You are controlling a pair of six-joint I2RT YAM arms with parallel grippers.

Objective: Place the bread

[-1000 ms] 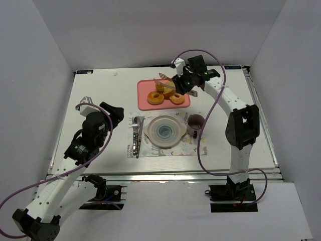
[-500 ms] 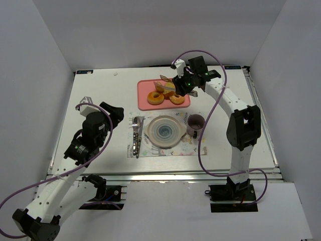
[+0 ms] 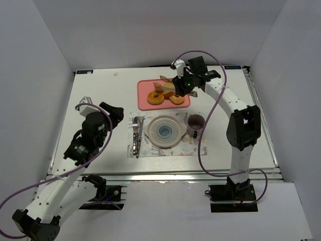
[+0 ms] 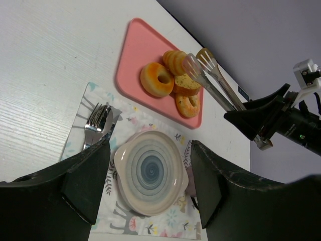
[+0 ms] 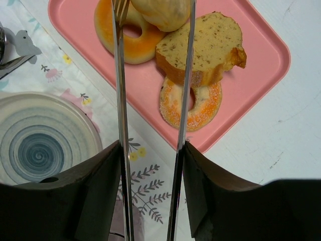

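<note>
Two bread pieces lie on the pink tray (image 5: 261, 55): a golden oblong roll (image 5: 163, 11) and a speckled slice (image 5: 205, 47) with a brown crust. My right gripper (image 5: 150, 165) is shut on metal tongs (image 5: 119, 100). The tong arms reach over the tray, and their tips stand on either side of the roll. I cannot tell whether they press it. In the top view the right gripper (image 3: 186, 84) hovers at the tray's right end. My left gripper (image 4: 150, 186) is open and empty high to the left of the placemat.
Two ring donuts (image 5: 135, 37) (image 5: 193, 103) share the tray. The plate (image 3: 164, 130) sits on a patterned placemat, with a fork and knife (image 3: 136, 135) to its left and a purple mug (image 3: 195, 122) to its right. White walls enclose the table.
My right gripper has shifted the tongs slightly over the tray toward the bread. The left arm has not moved.
</note>
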